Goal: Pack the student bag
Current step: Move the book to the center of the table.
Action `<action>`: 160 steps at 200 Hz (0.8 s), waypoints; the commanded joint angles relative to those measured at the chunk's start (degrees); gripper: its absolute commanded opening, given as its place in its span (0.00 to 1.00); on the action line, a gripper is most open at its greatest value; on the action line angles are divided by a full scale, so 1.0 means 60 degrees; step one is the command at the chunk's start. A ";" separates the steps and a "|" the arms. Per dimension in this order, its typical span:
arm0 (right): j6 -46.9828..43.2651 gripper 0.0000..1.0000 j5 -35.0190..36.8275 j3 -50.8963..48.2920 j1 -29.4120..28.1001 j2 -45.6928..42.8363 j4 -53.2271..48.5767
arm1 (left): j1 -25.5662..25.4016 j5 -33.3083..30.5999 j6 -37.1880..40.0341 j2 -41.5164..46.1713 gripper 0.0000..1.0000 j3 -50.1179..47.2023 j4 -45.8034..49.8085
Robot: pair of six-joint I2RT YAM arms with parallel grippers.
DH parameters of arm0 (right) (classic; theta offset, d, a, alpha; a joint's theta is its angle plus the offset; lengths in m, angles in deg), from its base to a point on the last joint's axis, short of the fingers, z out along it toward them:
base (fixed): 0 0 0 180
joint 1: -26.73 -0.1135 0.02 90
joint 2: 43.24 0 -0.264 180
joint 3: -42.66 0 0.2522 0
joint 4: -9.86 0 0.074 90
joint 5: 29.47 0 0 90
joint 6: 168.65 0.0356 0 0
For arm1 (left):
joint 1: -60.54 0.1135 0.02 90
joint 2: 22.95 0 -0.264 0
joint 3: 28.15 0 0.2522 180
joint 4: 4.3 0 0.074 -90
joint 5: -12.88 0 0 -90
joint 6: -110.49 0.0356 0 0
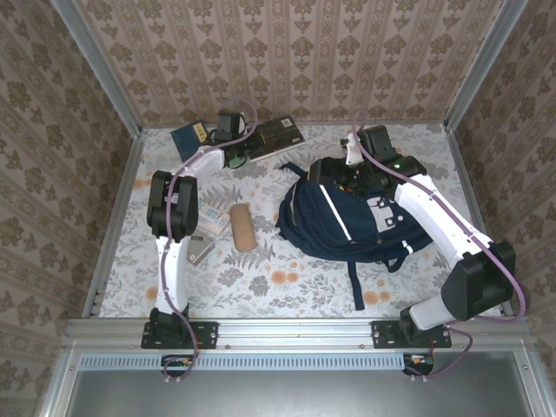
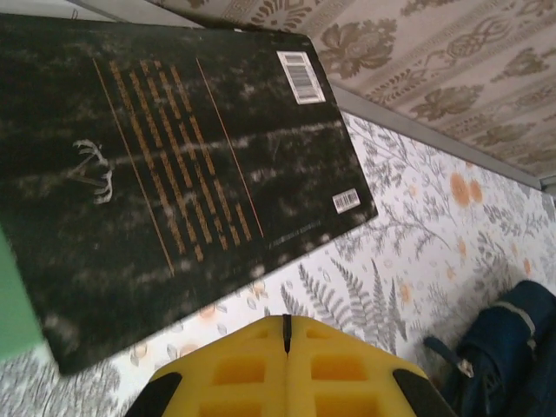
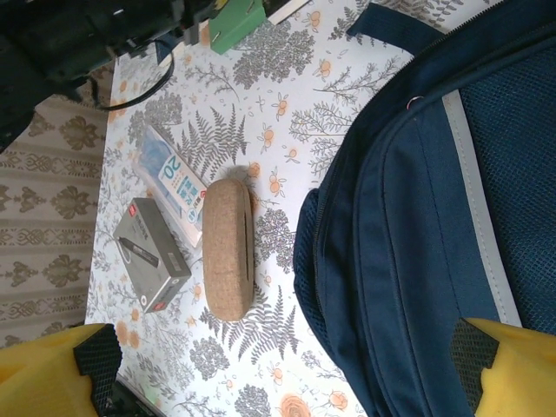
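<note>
Yellow fingers (image 2: pixel 234 373) of the left hand (image 2: pixel 285 339) are pressed together, empty, just beside a dark book (image 2: pixel 174 174). Right hand (image 3: pixel 282 369), fingers apart, hovers over the student bag (image 1: pixel 347 221), which lies right of centre on the surface (image 1: pixel 287 278). Probably the step is fetching the book: next, the left fingers must spread.

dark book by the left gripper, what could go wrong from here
The dark book lies flat on the table and the left gripper is shut beside it: it may slide toward the wall rather than lift. The student bag lies slumped, so the book could snag going in.
</note>
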 commanded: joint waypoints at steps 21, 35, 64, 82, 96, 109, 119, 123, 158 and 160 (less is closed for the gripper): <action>0.0293 1.00 0.0277 -0.0182 -0.0070 -0.0559 0.0002 | 0.0068 0.0102 -0.0250 -0.1588 0.00 0.2403 0.1227; 0.0271 0.99 0.0334 -0.0227 -0.0079 -0.0622 -0.0056 | 0.0124 -0.0034 -0.0157 -0.2042 0.00 0.3049 0.1937; 0.0205 1.00 0.0366 -0.0227 -0.0076 -0.0634 -0.0116 | 0.0345 -0.0095 -0.0196 -0.2479 0.00 0.3332 0.2756; 0.0165 1.00 0.0330 -0.0144 -0.0082 -0.0576 -0.0109 | 0.0407 -0.0103 -0.0061 -0.2510 0.00 0.3207 0.3185; 0.0172 1.00 0.0265 -0.0089 -0.0084 -0.0473 -0.0083 | 0.0403 -0.0074 0.0066 -0.2367 0.00 0.2967 0.3423; 0.0175 0.99 0.0128 0.0015 -0.0103 -0.0307 -0.0051 | 0.0381 -0.0142 0.0047 -0.2094 0.00 0.2440 0.3451; 0.0176 1.00 0.0040 0.0125 -0.0126 -0.0156 -0.0043 | 0.0377 -0.0139 -0.0072 -0.1724 0.00 0.1743 0.3161; 0.0162 0.99 0.0029 0.0161 -0.0139 -0.0099 -0.0047 | 0.0365 -0.0131 -0.0159 -0.1564 0.00 0.1404 0.3034; 0.0124 1.00 -0.0116 0.0459 -0.0388 0.0534 0.0153 | 0.0240 0.0198 -0.1413 0.0092 0.00 -0.1923 0.0891; 0.0131 0.99 -0.0138 0.0487 -0.0402 0.0605 0.0172 | 0.0211 0.0180 -0.1464 0.0183 0.00 -0.2104 0.0803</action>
